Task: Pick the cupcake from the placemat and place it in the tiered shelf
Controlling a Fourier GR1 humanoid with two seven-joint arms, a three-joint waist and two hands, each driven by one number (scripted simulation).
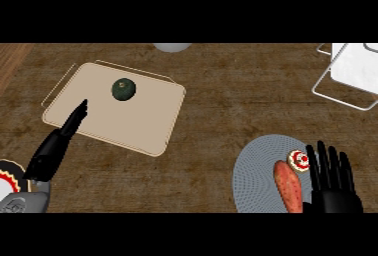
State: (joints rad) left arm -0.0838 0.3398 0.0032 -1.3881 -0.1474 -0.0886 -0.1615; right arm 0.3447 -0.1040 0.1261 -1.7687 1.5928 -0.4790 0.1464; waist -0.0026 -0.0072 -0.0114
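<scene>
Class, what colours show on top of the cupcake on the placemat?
White with a red centre, on the cupcake beside the right hand, in the head view.

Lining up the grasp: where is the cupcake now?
Head view, lower right: the cupcake sits on the grey placemat, between the sweet potato and the right hand.

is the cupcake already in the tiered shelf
No, the cupcake sits on the grey placemat beside the open right hand, far from the shelf.

Both hands are matte black with long, slender, segmented fingers. The left hand point(52, 150), at about eight o'clock, joins a pale grey forearm with a rounded wrist casing. The right hand point(332, 182), at about four o'clock, shows only black.
</scene>
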